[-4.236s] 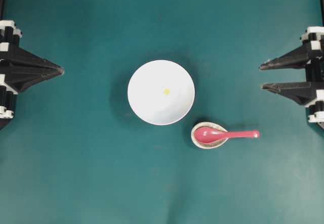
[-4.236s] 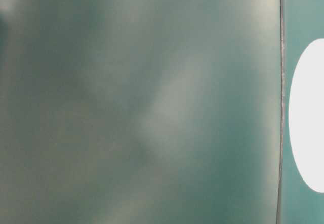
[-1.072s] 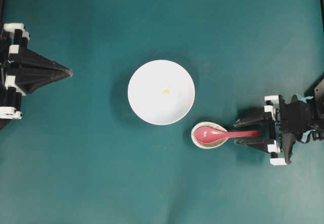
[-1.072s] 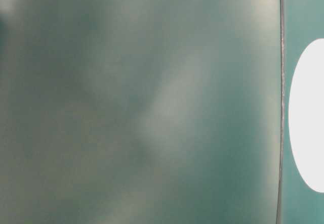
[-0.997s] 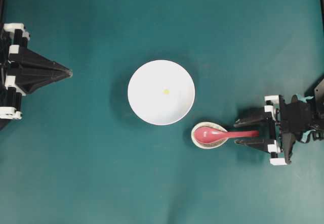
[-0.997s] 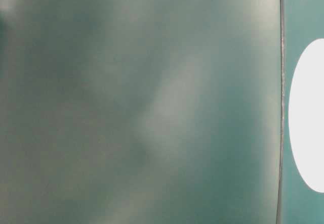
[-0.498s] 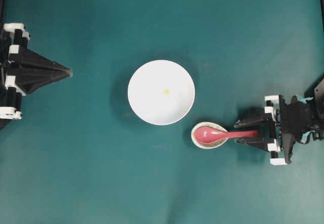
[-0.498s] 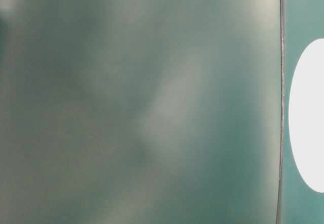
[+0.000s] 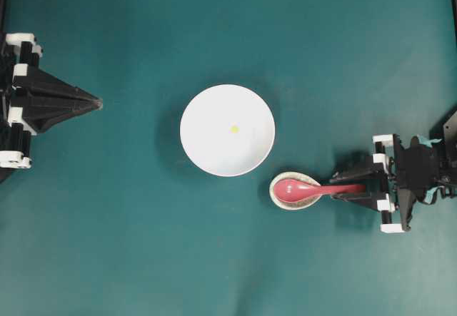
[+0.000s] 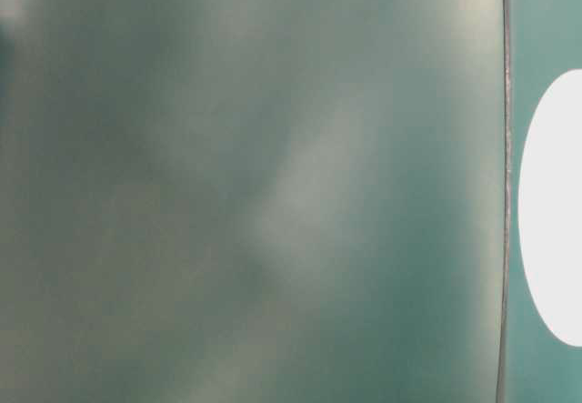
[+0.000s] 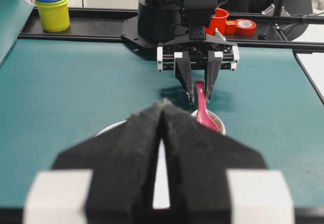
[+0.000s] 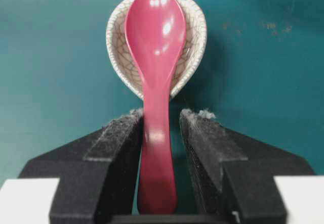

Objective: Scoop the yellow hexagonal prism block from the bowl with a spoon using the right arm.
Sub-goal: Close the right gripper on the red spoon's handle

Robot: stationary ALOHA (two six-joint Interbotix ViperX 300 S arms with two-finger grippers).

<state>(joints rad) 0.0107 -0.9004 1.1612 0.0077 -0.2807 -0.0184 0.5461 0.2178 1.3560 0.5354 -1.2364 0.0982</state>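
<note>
Teal table (image 9: 143, 245); left gripper (image 9: 96, 103) closed; right gripper (image 12: 162, 128) flanks spoon (image 12: 155, 57), contact unclear.

On my table-level feed I get little beyond a blurred grey-green haze, with the white bowl (image 10: 553, 207) cut off by the right edge. From my left wrist camera the left gripper (image 11: 161, 153) hides most of that bowl. In my right wrist view the spoon (image 12: 154, 87) handle's end shows between the padded fingers (image 12: 119, 148), and I can't tell whether both pads touch it
</note>
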